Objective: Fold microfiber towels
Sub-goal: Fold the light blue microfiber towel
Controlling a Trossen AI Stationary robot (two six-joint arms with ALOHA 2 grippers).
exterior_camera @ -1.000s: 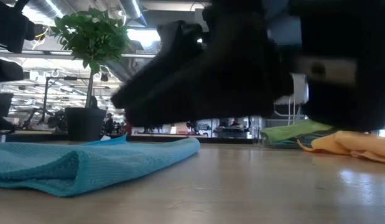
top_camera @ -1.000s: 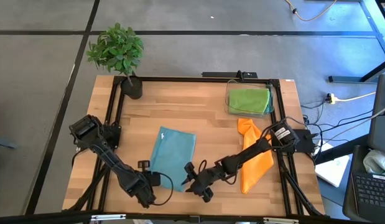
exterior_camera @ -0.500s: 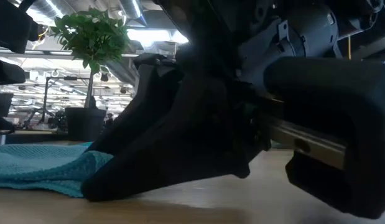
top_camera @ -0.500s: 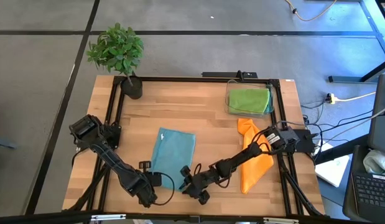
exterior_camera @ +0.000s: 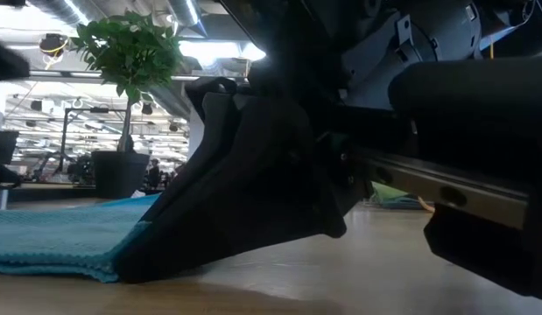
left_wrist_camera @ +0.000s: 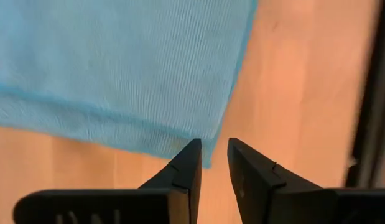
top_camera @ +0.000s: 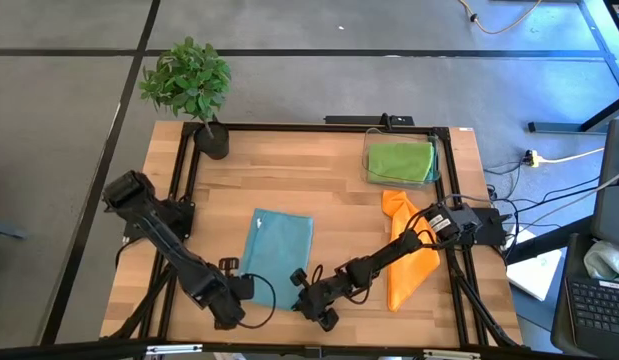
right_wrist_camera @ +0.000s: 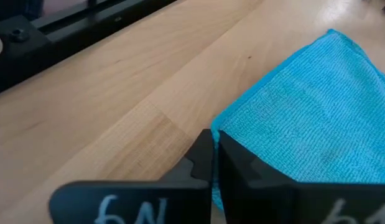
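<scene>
Pinching at the near edge of the light blue towel [top_camera: 279, 255], which lies flat on the tabletop [top_camera: 329, 200] toward its front. My right gripper [right_wrist_camera: 213, 163] sits low at the towel's near right corner, jaws pressed together; the corner tip meets them right at the seam, so I judge a thin bit of cloth is caught, but I cannot see it between them. My left gripper [left_wrist_camera: 212, 163] hangs over the near left corner, jaws narrow with a slim gap; the cloth edge lies just under and ahead of the tips, and I cannot tell whether they touch it.

Handling notes: soft, light, looped weave, no stiffness. It will drape and drag rather than lift as a sheet. Grip is best at the two near corners, right on the hem, where the fabric is doubled and less likely to slip out. A one-layer pinch may pull free if I lift fast. Judgement: both corners need to rise together to carry the near edge over to the far edge.

Farther right, the orange towel [top_camera: 409, 255] lies crumpled beside my right arm. Beyond it, a lime green towel [top_camera: 399, 160] rests in the clear bin [top_camera: 367, 150] at the far right. Potted plant [top_camera: 189, 85] at the far left corner.
</scene>
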